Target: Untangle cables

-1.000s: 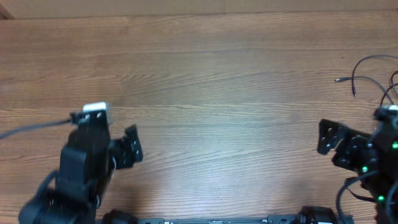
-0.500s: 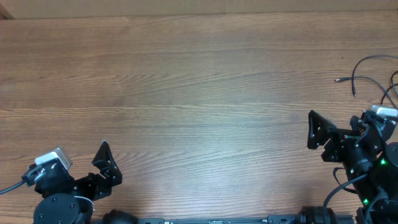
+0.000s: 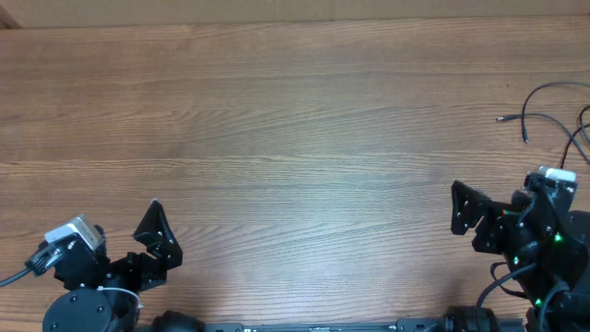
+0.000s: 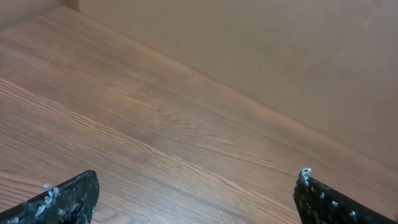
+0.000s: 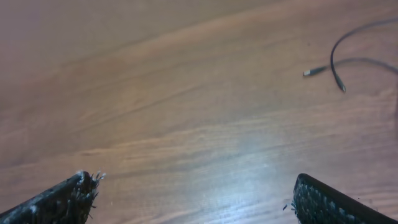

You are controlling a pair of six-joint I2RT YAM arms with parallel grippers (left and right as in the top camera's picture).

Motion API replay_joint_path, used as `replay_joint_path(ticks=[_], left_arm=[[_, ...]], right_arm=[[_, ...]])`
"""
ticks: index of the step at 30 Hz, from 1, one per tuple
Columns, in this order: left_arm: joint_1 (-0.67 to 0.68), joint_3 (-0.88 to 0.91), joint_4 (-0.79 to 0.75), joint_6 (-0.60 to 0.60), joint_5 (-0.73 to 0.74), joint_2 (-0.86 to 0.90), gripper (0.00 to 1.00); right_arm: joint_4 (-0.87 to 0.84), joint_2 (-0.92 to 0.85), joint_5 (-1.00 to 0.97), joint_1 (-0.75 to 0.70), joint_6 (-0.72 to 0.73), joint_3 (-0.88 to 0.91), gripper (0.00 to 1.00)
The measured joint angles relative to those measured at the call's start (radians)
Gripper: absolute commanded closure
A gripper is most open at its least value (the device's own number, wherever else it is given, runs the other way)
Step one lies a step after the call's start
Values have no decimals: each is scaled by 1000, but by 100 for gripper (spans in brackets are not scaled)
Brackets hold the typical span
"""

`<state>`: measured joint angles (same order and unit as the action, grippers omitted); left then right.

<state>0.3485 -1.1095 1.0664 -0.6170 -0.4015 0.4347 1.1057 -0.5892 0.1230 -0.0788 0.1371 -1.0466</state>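
Note:
Thin black cables [image 3: 546,89] lie as loose strands at the table's far right edge, with small plug ends pointing left. They also show in the right wrist view [image 5: 336,55] at upper right. My right gripper [image 3: 457,208] is open and empty, low on the right, well short of the cables. In its wrist view its jaws [image 5: 196,193] stand wide apart over bare wood. My left gripper [image 3: 162,237] is open and empty at the near left corner. Its wrist view [image 4: 196,194] shows only wood between the spread fingers.
The wooden table [image 3: 295,138] runs back to a far edge along the top of the overhead view. The arm bases sit along the near edge. A thicker black robot cable [image 3: 14,277] trails off at the lower left.
My left arm pulled back from mid-left to the near left corner, then settled. My right gripper shifted slightly left. The cables have not moved.

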Motion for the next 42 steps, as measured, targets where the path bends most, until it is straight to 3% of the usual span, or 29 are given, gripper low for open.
replay_joint_path(ticks=[12,23,30,34,42], left_arm=[[0,1,14,-187,73,0,0],[0,2,33,-215,98,0,0],[-2,6,24,-216,-27,0,0],[-63,58,-63,-218,-134,-2,0],[-192,317,-436,-220,-216,-118,1]], right_arm=[[40,0,0,0,0,0,0],[39,0,0,0,0,0,0],[39,0,0,0,0,0,0],[39,0,0,0,0,0,0],[39,0,0,0,0,2,0]])
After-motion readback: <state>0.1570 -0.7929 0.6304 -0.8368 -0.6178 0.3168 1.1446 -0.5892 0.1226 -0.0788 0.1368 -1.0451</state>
